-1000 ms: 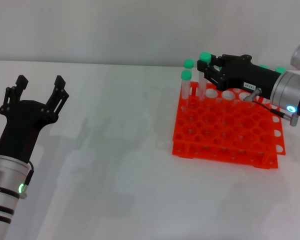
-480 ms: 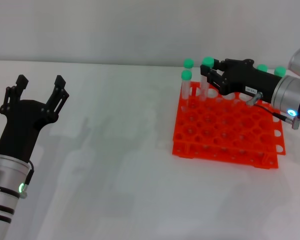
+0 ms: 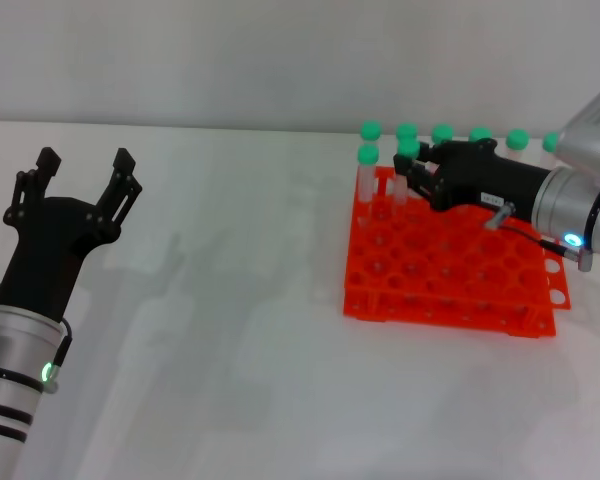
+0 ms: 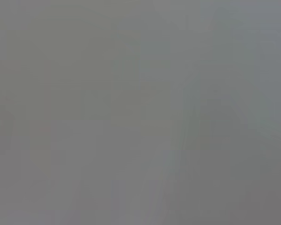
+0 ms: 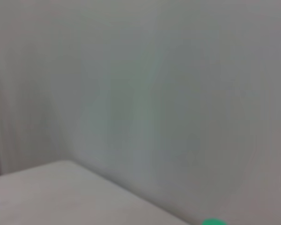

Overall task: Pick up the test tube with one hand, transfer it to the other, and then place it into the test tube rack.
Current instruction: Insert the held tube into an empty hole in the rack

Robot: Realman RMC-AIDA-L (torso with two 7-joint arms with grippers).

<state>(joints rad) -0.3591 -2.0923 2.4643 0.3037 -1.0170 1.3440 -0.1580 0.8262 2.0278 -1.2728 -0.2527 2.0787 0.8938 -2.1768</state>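
The orange test tube rack (image 3: 450, 275) stands on the white table at the right. My right gripper (image 3: 413, 168), black with a white label, reaches over the rack's back left part. It is shut on the test tube (image 3: 409, 149), which stands upright with its lower end down in a hole of the second row and its mint-green cap just above the fingers. My left gripper (image 3: 85, 160) is open and empty, held up at the far left, well away from the rack. The left wrist view shows only plain grey.
Several other green-capped tubes stand in the rack: a row along the back (image 3: 441, 132) and one at the left of the second row (image 3: 368, 153). One green cap (image 5: 213, 221) shows at the edge of the right wrist view. The front rows of holes hold nothing.
My right gripper has moved down and slightly forward with the tube, lowering it into a rack hole. The back row of caps now shows behind it. The left arm has barely moved.
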